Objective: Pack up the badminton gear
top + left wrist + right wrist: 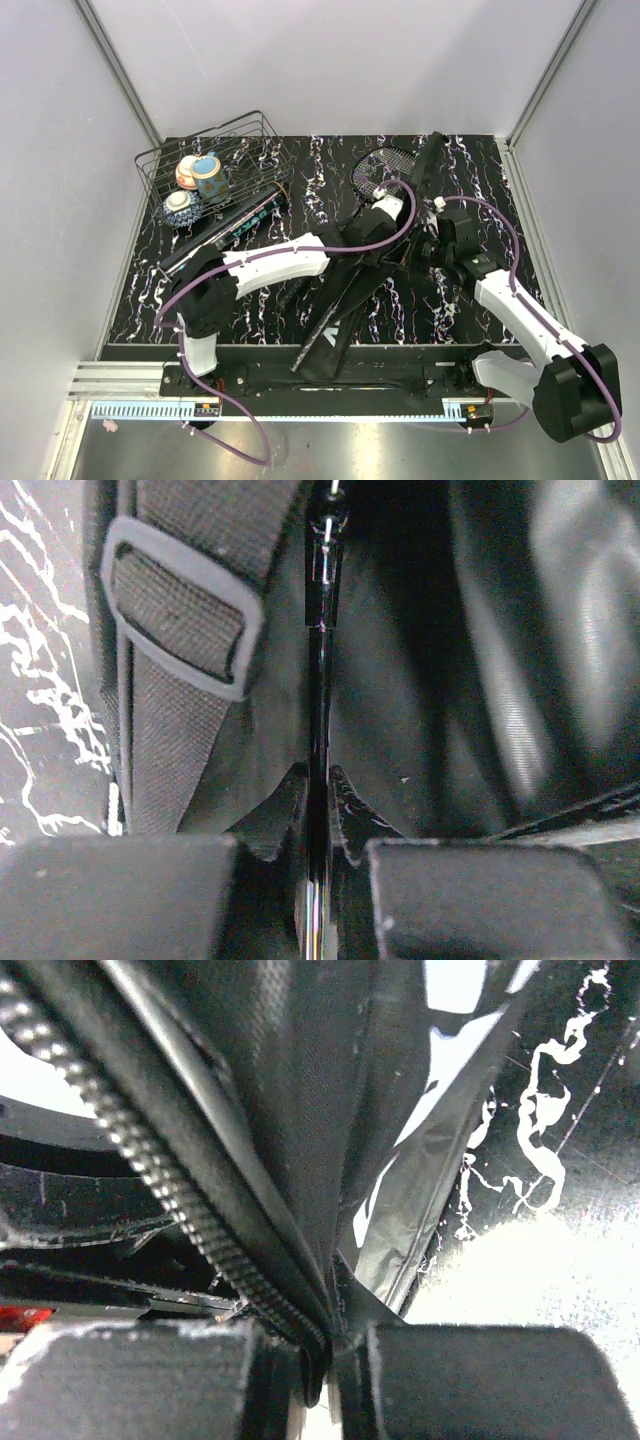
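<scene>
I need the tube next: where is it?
Top view: the tube lies on the left, diagonal along the wire basket's near side.

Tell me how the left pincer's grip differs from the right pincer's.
The left pincer is shut on the thin, glossy shaft of a racket; the right pincer is shut on the soft folded edge of the bag, beside its zipper. The left pincer hangs over the strap; the right pincer has the table showing beside it. Both are clamped shut.
</scene>
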Robot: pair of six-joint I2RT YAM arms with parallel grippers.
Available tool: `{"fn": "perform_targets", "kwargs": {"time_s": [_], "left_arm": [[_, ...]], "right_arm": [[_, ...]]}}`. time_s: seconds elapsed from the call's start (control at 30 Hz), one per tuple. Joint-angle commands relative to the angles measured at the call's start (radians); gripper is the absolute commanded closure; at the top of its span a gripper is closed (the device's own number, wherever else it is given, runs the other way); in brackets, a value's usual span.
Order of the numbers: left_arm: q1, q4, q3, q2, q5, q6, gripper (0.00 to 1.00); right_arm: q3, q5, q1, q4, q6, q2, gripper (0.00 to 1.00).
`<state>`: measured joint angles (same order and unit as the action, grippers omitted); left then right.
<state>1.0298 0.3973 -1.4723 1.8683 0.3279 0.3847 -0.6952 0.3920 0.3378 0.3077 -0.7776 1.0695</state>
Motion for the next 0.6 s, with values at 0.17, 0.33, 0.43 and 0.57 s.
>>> {"fn": "perform_targets", "kwargs": {"time_s": [0.17, 0.33, 0.43, 0.57], "left_arm": [[-0.033, -0.195, -0.054, -0.101, -0.385, -0.373, 1.0], [-0.036, -0.046, -0.135, -0.077, -0.101, -0.143, 1.0], [-0.034, 0.043, -0.204, -0.037, -0.05, 0.038, 1.0], [-0.01, 0.051, -0.235, -0.014, 0.013, 0.129, 1.0]], "right_arm": [[-0.138, 0.169, -0.048, 0.211, 0.285, 0.093, 1.0], [-0.127, -0.007, -0.046, 0.219, 0.211, 0.101, 0.8], [-0.09, -0.03, -0.017, 0.154, 0.114, 0.118, 0.72], [-0.072, -0.152, 0.042, 0.148, 0.032, 0.118, 0.51]]}}
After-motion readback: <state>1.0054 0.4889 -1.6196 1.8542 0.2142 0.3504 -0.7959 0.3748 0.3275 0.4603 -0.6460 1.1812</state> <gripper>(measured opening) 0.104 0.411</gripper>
